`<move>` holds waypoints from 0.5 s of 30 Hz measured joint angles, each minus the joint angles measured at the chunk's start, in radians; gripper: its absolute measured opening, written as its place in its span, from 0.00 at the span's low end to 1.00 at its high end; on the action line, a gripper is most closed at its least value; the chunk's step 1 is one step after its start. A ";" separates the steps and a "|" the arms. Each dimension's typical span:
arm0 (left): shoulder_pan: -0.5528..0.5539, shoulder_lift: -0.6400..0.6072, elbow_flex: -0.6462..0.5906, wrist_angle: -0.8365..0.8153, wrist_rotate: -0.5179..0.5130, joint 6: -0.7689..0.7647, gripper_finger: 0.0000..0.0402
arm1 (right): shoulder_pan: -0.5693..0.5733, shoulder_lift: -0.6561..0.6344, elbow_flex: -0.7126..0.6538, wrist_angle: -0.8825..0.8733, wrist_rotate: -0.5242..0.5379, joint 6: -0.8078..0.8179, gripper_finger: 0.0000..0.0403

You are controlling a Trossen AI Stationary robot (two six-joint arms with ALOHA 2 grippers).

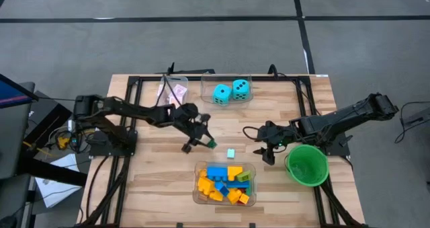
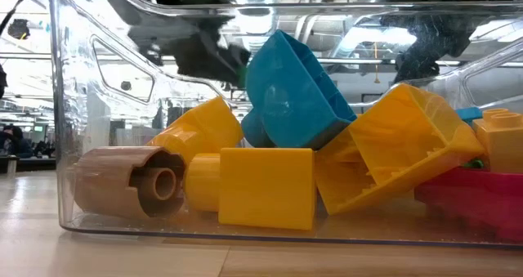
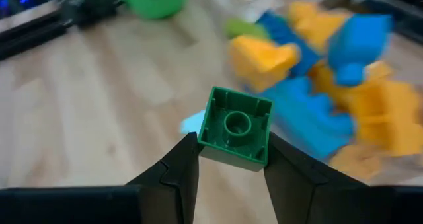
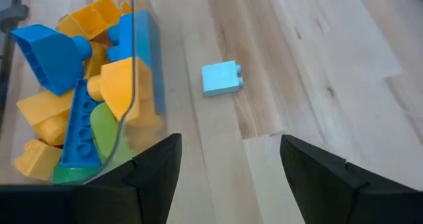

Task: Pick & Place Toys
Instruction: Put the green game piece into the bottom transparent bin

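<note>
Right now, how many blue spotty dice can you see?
2. One dice and the other dice sit side by side in the clear tub at the table's far edge. None look hidden.

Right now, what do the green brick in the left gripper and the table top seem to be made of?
Green brick: probably moulded plastic, smooth with a slight sheen; its hollow underside shows a round tube. Table top: looks like pale wood with a matte finish, with grain lines and plank seams.

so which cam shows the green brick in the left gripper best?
Left wrist view: green brick fills the centre, clamped by the left gripper. High view shows only a green speck; low view shows only a blurred bit; right wrist view doesn't show it.
</note>
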 joint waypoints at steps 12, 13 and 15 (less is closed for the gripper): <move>-0.185 0.032 0.000 0.000 -0.001 -0.073 0.32 | -0.053 0.000 0.000 0.015 0.040 -0.075 0.62; -0.197 0.032 0.000 0.007 -0.006 -0.079 0.32 | -0.060 0.000 0.000 0.015 0.039 -0.082 0.62; -0.217 0.032 0.000 0.012 -0.012 -0.086 0.32 | -0.069 0.000 0.000 0.015 0.038 -0.090 0.62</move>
